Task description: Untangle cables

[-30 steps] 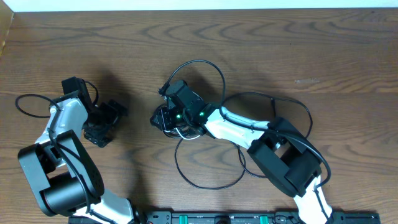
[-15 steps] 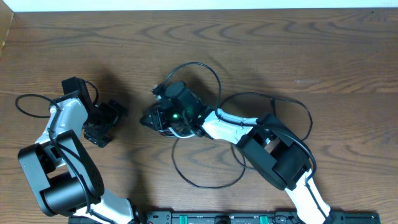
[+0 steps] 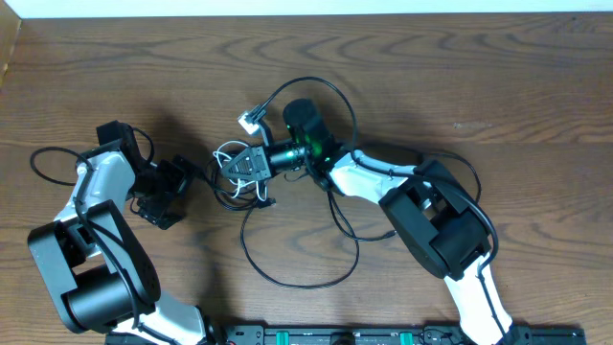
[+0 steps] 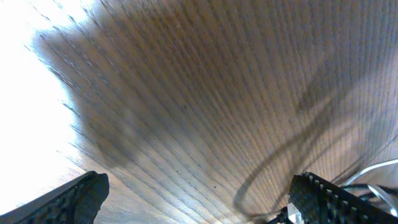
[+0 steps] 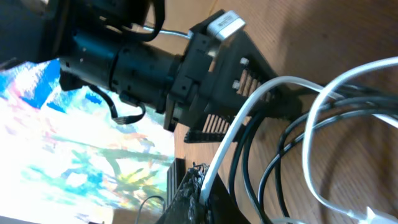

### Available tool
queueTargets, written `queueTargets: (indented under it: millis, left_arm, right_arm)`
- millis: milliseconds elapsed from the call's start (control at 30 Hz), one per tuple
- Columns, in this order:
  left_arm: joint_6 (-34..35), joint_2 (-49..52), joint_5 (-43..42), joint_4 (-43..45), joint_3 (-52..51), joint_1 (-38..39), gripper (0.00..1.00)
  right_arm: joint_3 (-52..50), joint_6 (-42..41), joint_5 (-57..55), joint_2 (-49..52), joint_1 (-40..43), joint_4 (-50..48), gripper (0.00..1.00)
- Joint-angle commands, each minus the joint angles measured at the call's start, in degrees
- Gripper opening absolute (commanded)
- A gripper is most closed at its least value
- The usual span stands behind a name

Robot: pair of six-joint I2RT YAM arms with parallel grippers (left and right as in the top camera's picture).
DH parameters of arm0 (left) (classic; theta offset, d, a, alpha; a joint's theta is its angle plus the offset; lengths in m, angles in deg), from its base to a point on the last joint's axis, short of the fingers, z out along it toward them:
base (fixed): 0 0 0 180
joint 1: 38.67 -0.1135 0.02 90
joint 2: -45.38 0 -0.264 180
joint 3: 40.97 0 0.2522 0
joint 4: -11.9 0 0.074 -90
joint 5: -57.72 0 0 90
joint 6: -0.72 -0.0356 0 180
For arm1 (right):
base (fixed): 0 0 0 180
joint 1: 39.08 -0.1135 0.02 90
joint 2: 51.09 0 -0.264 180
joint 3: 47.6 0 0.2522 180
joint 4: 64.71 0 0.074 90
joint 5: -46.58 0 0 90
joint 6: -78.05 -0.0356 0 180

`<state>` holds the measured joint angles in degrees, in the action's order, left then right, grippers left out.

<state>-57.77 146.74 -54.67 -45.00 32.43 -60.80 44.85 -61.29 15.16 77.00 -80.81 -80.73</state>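
Clearly right tool [image 3: 234, 165] pinches white cable [image 5: 227, 148]; left tool [image 3: 180, 190] gapes wide just beside.

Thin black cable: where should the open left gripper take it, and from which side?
Probably the left arc of the thin black cable's big loop: a single strand flat on the wooden table, clear of the thin white cable pinched by the right gripper. Left gripper comes from above, jaws across the strand.
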Motion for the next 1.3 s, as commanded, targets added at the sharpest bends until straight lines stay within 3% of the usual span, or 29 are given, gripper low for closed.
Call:
queueTargets:
  millis: [0, 133, 300, 500, 667, 1000, 1267]
  left_arm:
    - [0.09, -1.16, -1.18, -0.42, 0.0, -0.24, 0.98]
    - [-1.22, -1.16, -2.34, -2.71, 0.0, -0.24, 0.98]
    - [-20.76, -1.16, -18.69, -4.79, 0.0, -0.37, 0.98]
    - [-23.93, -1.18, -22.8, -6.12, 0.0, -0.66, 0.98]
    - [-38.34, -1.2, -34.53, -9.57, 0.0, -2.38, 0.98]
    - [-42.6, -1.18, -34.6, -11.1, 0.0, -1.99, 0.98]
    - [-35.36, -1.18, -34.56, -1.46, 0.0, -1.95, 0.98]
  right_arm:
    - [0.26, -1.03, 2.78, 0.07, -0.13, -0.09, 0.01]
    - [0.26, -1.88, 6.84, 0.07, 0.68, -3.69, 0.01]
    - [0.26, -5.11, 9.57, 0.07, 2.95, -6.1, 0.01]
    - [0.26, -5.29, 10.56, 0.07, 5.25, -2.69, 0.01]
    - [0.26, -4.79, 12.37, 0.07, 7.67, -0.2, 0.01]
    - [0.22, 0.37, 17.97, 0.07, 10.21, 3.76, 0.01]
    - [0.22, 6.19, 17.42, 0.07, 11.74, 11.61, 0.01]
